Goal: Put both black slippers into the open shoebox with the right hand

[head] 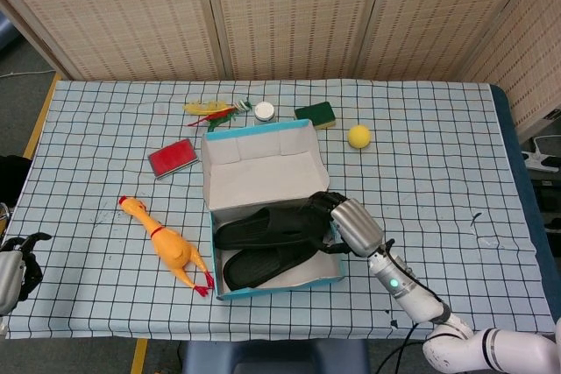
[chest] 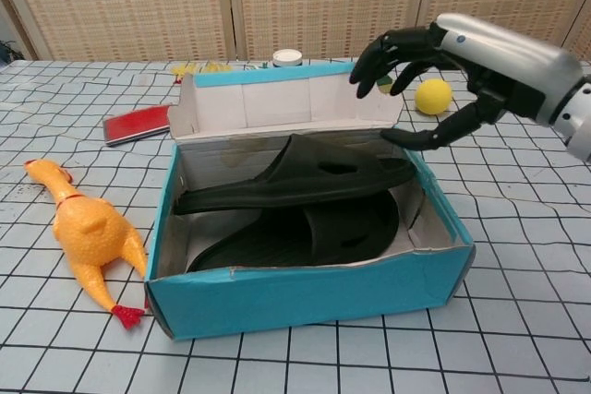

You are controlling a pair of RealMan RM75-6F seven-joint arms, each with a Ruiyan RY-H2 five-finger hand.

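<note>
Two black slippers lie inside the open blue shoebox [chest: 305, 297] [head: 263, 282]: one slipper [chest: 295, 182] [head: 263, 229] leans across the back, the other [chest: 305, 232] [head: 267, 262] lies flat under it. My right hand [chest: 462, 66] [head: 346, 223] hovers above the box's right rim with its fingers spread and nothing in them. My left hand [head: 17, 260] rests at the table's far left edge in the head view, its dark fingers curled, away from everything.
A yellow rubber chicken [chest: 88, 237] lies left of the box. Behind the box are a red case [chest: 134, 124], a white round lid [chest: 287, 56], a green sponge [head: 316, 114], a yellow ball [chest: 432, 95] and a small yellow-red toy [head: 210, 109].
</note>
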